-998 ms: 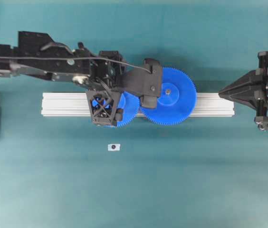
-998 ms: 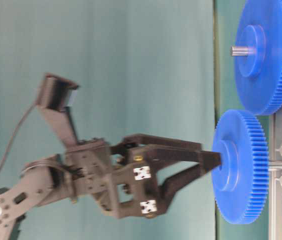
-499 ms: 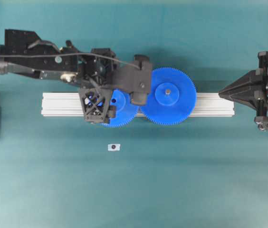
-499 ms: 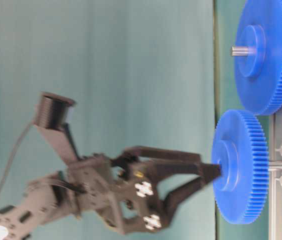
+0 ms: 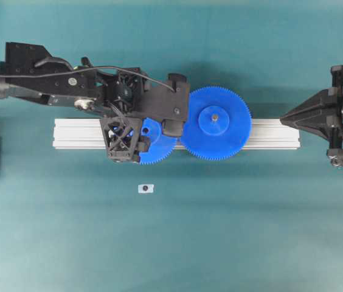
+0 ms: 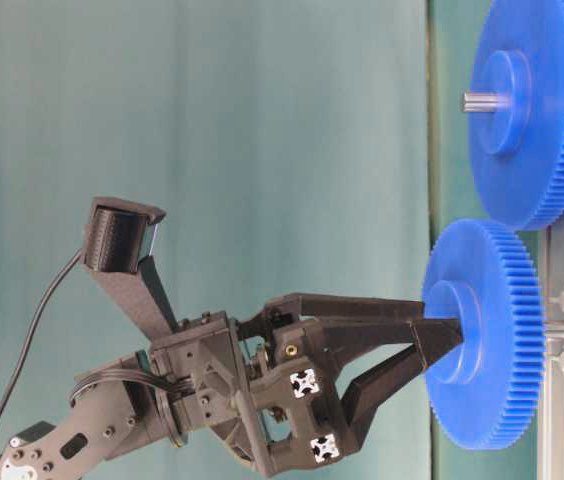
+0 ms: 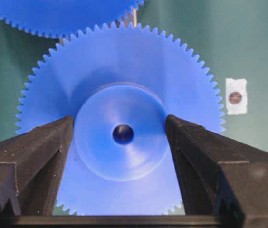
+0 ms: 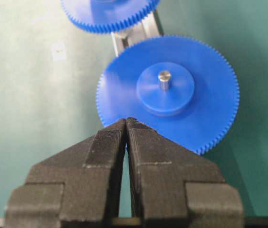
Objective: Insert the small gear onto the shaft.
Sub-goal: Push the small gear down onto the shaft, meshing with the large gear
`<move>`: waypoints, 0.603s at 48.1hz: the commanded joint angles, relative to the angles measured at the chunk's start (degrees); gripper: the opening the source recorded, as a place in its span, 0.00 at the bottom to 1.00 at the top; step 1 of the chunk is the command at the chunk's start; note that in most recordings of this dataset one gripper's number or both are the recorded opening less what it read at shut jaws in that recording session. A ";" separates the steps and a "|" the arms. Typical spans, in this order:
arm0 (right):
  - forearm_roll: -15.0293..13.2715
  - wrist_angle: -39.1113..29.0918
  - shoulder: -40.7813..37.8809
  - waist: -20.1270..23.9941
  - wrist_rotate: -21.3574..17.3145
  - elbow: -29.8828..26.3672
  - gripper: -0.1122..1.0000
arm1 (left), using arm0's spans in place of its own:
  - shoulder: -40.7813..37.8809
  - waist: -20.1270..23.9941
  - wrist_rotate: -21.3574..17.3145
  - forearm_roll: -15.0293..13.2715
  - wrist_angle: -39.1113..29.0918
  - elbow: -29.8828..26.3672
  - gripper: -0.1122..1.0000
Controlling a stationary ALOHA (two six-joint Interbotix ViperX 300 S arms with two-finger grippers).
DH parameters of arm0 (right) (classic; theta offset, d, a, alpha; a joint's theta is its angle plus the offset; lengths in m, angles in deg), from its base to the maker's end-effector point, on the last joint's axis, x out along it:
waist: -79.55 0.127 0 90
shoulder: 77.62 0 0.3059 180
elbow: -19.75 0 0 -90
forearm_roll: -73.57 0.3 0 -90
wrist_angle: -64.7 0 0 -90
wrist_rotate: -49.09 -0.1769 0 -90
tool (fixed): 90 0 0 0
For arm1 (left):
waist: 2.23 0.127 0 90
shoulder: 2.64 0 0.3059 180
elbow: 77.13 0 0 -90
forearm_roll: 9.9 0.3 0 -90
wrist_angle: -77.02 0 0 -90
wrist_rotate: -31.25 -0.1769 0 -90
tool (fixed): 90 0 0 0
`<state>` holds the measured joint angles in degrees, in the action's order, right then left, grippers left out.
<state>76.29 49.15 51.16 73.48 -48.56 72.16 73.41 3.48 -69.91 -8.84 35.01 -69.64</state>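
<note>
The small gear (image 5: 157,145) (image 6: 487,330) is held up off the rail at the shaft's end, higher than the wider gear (image 5: 215,123). The shaft (image 6: 559,328) shows only as a short grey stub between the small gear and the rail. My left gripper (image 5: 147,129) (image 6: 440,342) reaches the gear's raised hub (image 7: 120,142). In the left wrist view the left gripper (image 7: 119,124) has one finger (image 7: 53,142) against each side of the hub, shut on it. My right gripper (image 5: 284,118) (image 8: 126,121) rests shut and empty at the right, away from both gears.
The ribbed aluminium rail (image 5: 80,134) lies across the middle of the green mat. The wider gear (image 8: 205,109) sits on its own centre pin (image 8: 164,78). A small white tag (image 5: 145,188) with a dark dot lies in front of the rail.
My left arm has drawn back leftward along the rail, uncovering the wide gear's left edge, and its jaws have narrowed onto the small gear's hub. The right arm has not moved.
</note>
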 commanded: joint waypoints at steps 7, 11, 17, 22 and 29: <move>0.18 0.62 0.00 0.00 -0.62 -0.62 0.20 | 2.20 0.88 -0.26 0.18 -0.70 -2.29 0.77; 0.18 0.62 0.09 0.00 -1.32 -0.53 0.20 | 3.43 0.88 -0.35 0.26 -0.79 -3.87 0.77; 0.18 0.62 0.18 0.00 -2.02 -0.26 0.20 | 4.83 1.23 -0.97 0.44 -0.79 -5.19 0.76; 0.18 0.62 0.26 0.00 -2.11 -0.18 0.20 | 5.01 1.49 -1.32 0.44 -0.79 -4.83 0.76; 0.18 0.79 0.70 0.00 -2.11 -0.18 0.20 | 4.75 1.49 -1.23 0.44 -0.79 -4.31 0.73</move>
<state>76.29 49.32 51.69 73.48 -50.23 72.60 76.83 4.80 -71.23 -8.67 34.04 -73.33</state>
